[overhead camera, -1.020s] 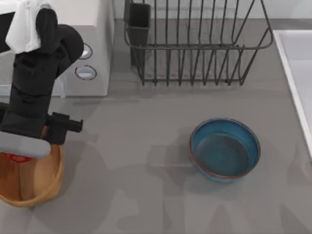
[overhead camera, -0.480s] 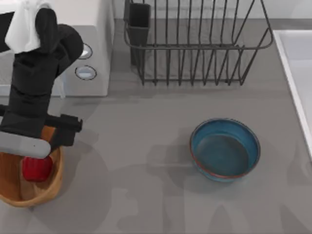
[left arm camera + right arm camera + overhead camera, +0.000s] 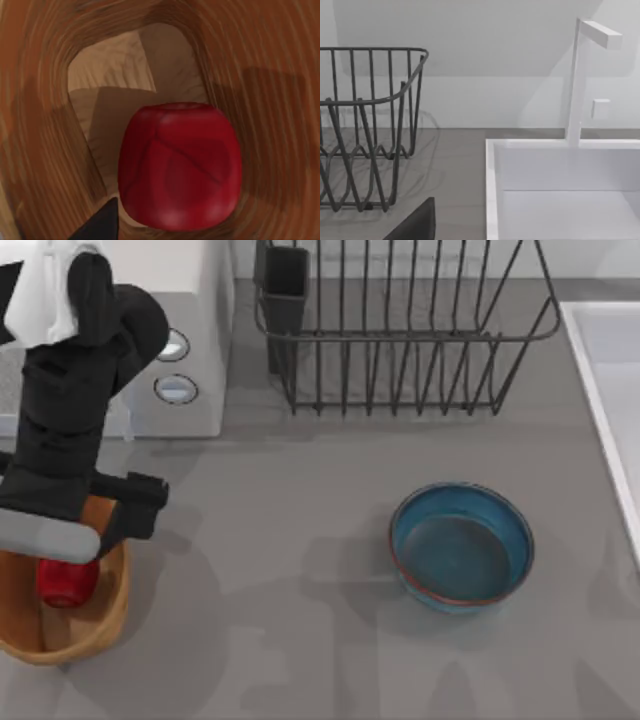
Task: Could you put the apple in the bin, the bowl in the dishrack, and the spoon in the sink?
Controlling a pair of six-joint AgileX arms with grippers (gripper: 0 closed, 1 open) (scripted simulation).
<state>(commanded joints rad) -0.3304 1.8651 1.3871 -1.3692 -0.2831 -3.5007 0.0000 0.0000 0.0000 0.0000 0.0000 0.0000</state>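
Lying inside the bin point(image 3: 105, 625), the apple point(image 3: 68, 582) is sitting at the table's eight o'clock edge, below the AgileX left arm.

The left gripper point(image 3: 60, 540) is hanging directly above the bin's opening, and whether its jaws are open or closed cannot be told; the left wrist view is showing the apple point(image 3: 180, 165) loose on the wood-grained bin floor point(image 3: 115, 65). Toward four o'clock, well apart from the bin, the bowl point(image 3: 461, 547) is standing upright on the bare grey table point(image 3: 290, 530). Farther back, at twelve o'clock, the dishrack point(image 3: 400, 330) is standing beside a white microwave point(image 3: 190, 350), while the sink point(image 3: 605, 370) is running along the three o'clock edge. The right wrist view is taking in the dishrack point(image 3: 370, 125) and the sink point(image 3: 560, 190) with its tap point(image 3: 580, 80).
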